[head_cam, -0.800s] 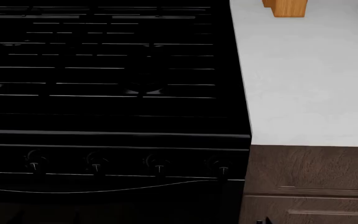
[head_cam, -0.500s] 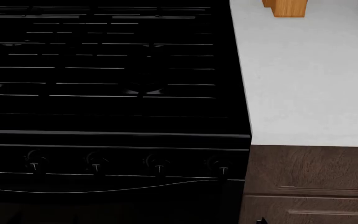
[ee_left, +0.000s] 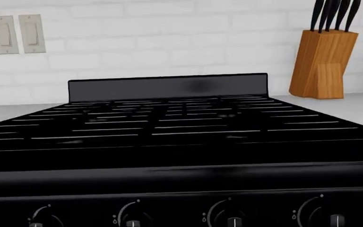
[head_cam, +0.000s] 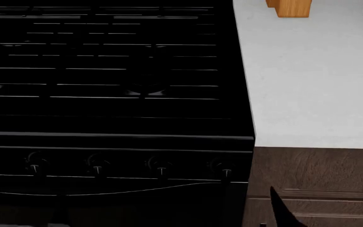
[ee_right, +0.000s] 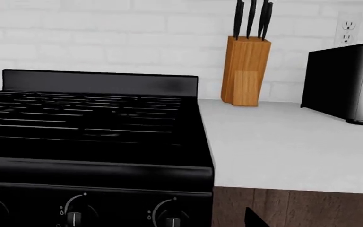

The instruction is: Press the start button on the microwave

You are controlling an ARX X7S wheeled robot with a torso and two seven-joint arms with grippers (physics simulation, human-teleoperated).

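No microwave or start button shows plainly in any view. A dark boxy appliance with a steel side (ee_right: 345, 81) stands on the white counter (ee_right: 282, 142) right of the knife block; I cannot tell what it is, and no buttons show. A dark pointed piece of my right gripper (head_cam: 281, 213) pokes up at the bottom of the head view, in front of the wooden cabinet. One fingertip (ee_right: 254, 218) shows in the right wrist view, too little to tell open or shut. My left gripper just shows at the bottom left of the head view.
A black gas stove (head_cam: 106, 75) with a row of knobs (head_cam: 161, 165) fills the left. A wooden knife block (ee_right: 246, 71) stands at the back of the counter, also in the left wrist view (ee_left: 323, 64). The wall is white brick with switches (ee_left: 17, 34) and an outlet (ee_right: 347, 28).
The dark tip of my right gripper has risen into the bottom of the head view, in front of the cabinet. The stove and counter have not moved.
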